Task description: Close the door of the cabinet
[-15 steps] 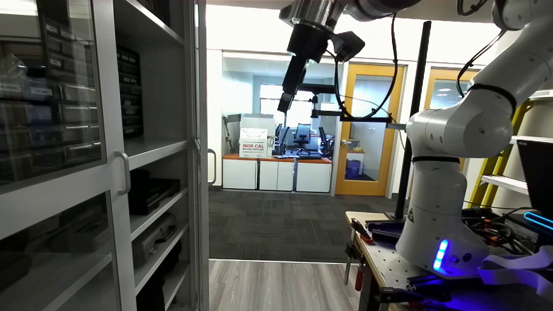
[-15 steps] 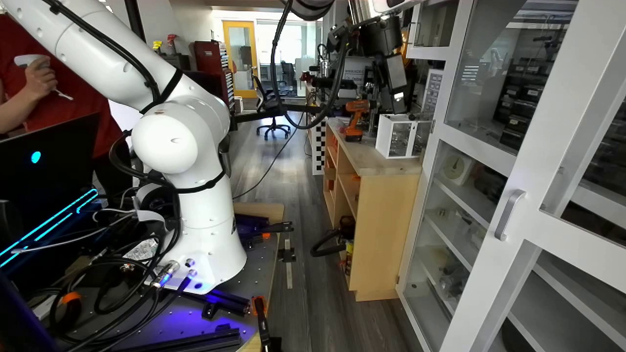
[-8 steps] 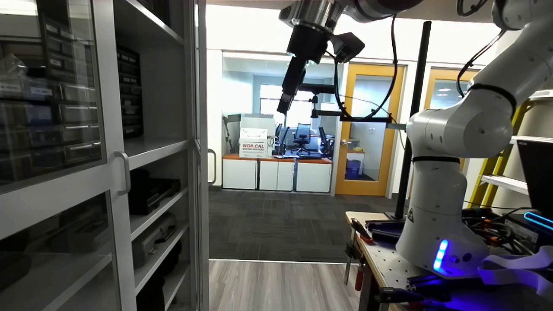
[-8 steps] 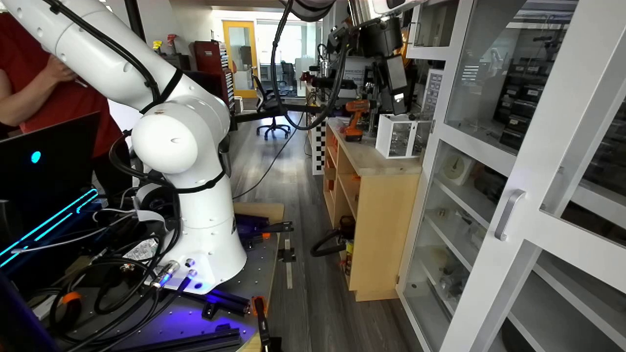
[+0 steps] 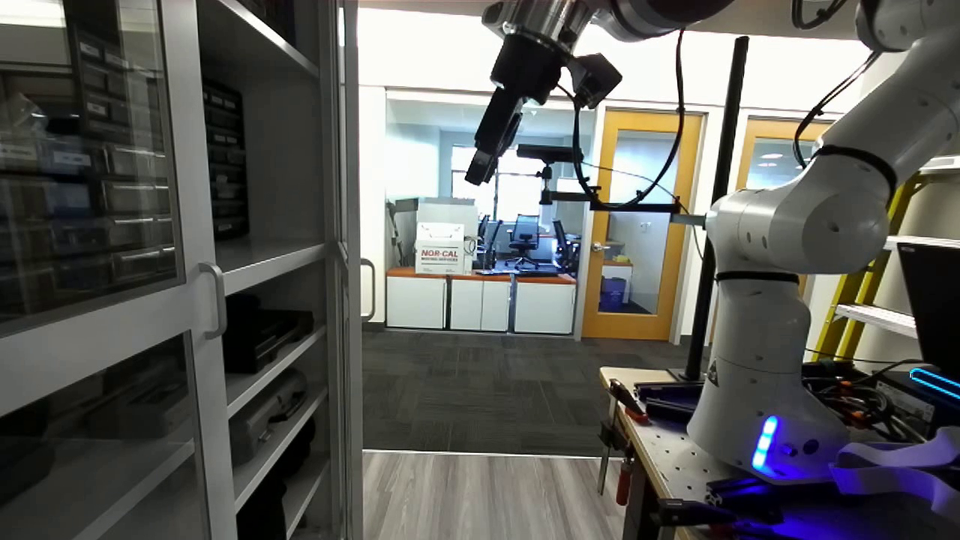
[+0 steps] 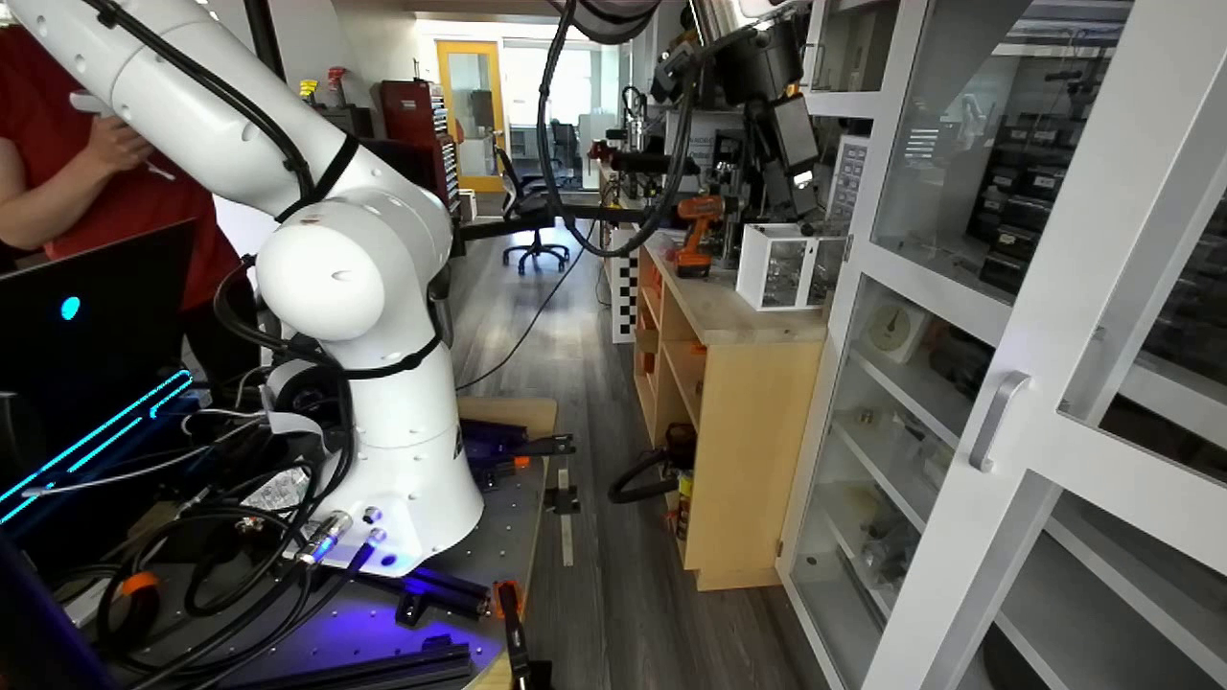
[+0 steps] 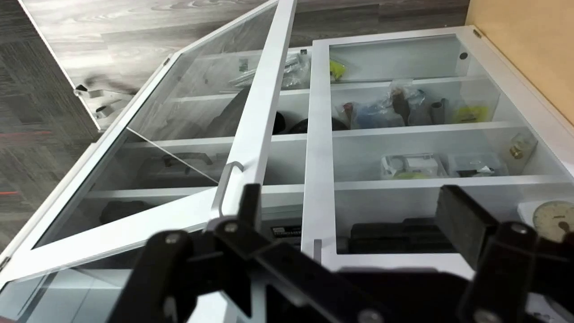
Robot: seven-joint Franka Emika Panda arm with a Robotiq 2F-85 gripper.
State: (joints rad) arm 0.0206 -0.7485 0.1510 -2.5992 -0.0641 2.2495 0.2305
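Cabinet (image 5: 289,176), in an exterior view: tall and light grey, along the left.
Door (image 5: 351,247), same view: ajar on the cabinet, seen almost edge-on — a narrow strip, long axis upright, its handle (image 5: 367,289) jutting toward the view's right.
Gripper (image 5: 484,166), same view: above right of the handle, well apart from the door, fingertips angled down and left.
Counted here: one closed door (image 5: 112,337) in the left foreground, one box (image 5: 440,259) with red lettering, two orange-framed room doors (image 5: 630,326).
Door (image 6: 1050,335), in an exterior view: large at the right, its handle edge turned left toward the robot arm (image 6: 369,287), its upright long axis slanting from upper right to lower left.
Gripper (image 6: 794,196), same view: left of the door, higher than its handle, well apart.
Counted here: one person (image 6: 158,225) in red, one orange drill (image 6: 700,235).
Door (image 7: 148,225), wrist view: floor (image 7: 341,27) lies at the top, so things stand upside down; the door juts toward the camera from hinges (image 7: 167,61) at the left, long axis slanting from upper right to lower left.
Gripper (image 7: 358,215), wrist view: wide — fingers (image 7: 466,224) spread, the closed door's frame visible between them, one finger overlapping the door's frame beside the handle.
Counted here: two fingers, two doors, two hinges on the ajar door, one dial scale (image 7: 554,220).
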